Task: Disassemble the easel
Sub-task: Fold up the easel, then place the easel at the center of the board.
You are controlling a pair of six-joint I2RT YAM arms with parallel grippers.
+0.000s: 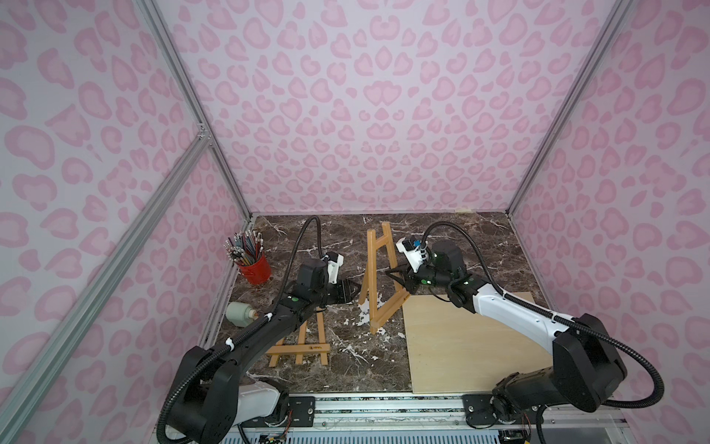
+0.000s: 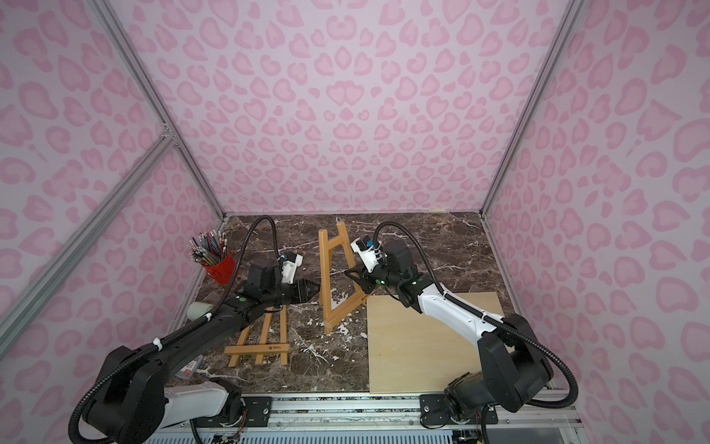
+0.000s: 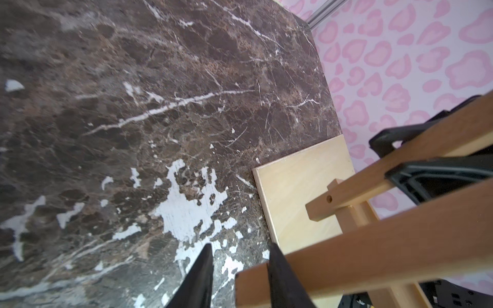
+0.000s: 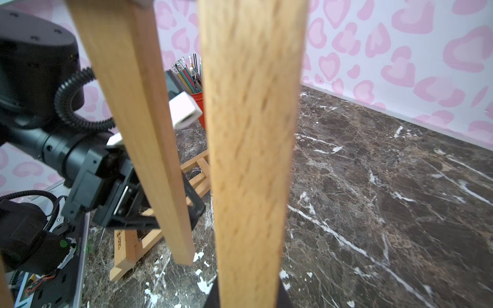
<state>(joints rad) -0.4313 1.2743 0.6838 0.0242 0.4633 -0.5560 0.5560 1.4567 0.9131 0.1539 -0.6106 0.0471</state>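
Now the easel (image 1: 372,276) is being held up, a little tilted, over the middle of the worktop (image 1: 345,369), between the two arms and just beyond the far left corner of the pale board (image 1: 461,346). The right gripper (image 1: 399,282) is clenching the right post of the frame; in the right wrist view this thick post is rising directly from between its fingers. The left gripper (image 1: 353,288) is reaching in low from the left, at the thinner leg of the easel. In the left wrist view its fingers (image 3: 202,274) are standing on both sides of the free end of this leg. A strip of worktop is showing between one finger and the wood, so the jaws are apart and are not pinching anything yet.

I am judging that the step in hand is taking hold of this leg, so that it can be separated from the frame. The next move is calling for the left jaws to meet the wood squarely, then for a pull away from the frame while the right side is resisting. The grasp is sitting very near the end of the leg, so it could slip off. A second easel (image 1: 303,348) is lying flat at the near left, under the left arm.
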